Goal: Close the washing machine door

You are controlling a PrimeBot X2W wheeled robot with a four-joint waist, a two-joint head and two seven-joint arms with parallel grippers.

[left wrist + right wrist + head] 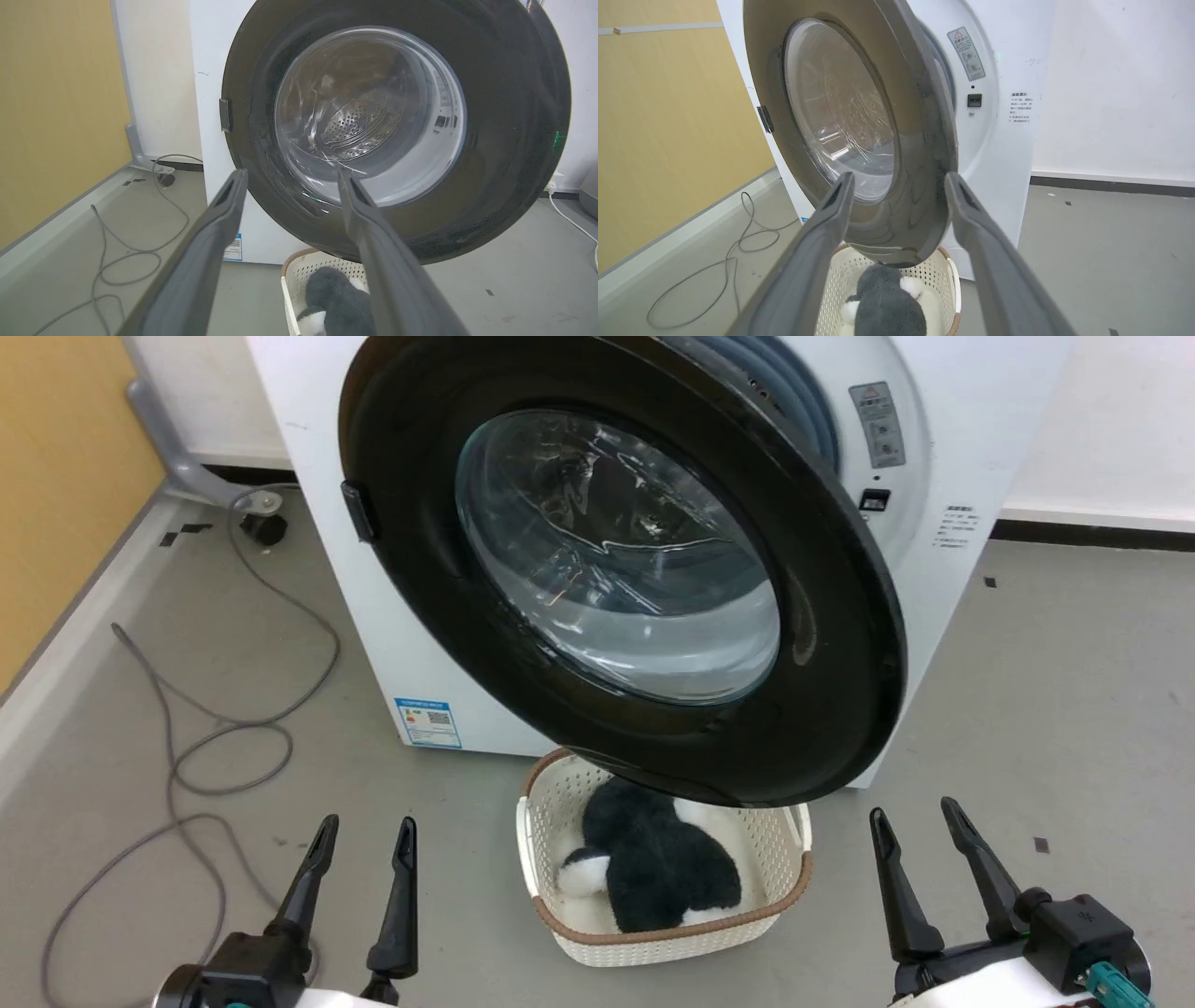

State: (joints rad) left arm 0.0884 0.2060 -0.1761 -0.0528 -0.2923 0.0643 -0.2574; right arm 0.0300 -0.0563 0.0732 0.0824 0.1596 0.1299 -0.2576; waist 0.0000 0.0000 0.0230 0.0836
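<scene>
Both pairs of fingers (pixel 304 875) apart, empty.

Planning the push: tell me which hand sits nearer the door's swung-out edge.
The right hand, below the round black-rimmed glass door's free edge; the left hand sits hinge-side.

Left gripper (pixel 368 823): resting at the head view's lower left, two dark fingers pointing up, standing apart, gripping nothing.
Right gripper (pixel 912 808): resting at the lower right, fingers splaying apart and leaning slightly left, also empty.
Left wrist (pixel 247 971): black housing showing at the bottom edge.
Right wrist (pixel 1074 933): black housing sitting on a pale forearm (pixel 1008 985), teal connector (pixel 1116 987) sticking out.
</scene>
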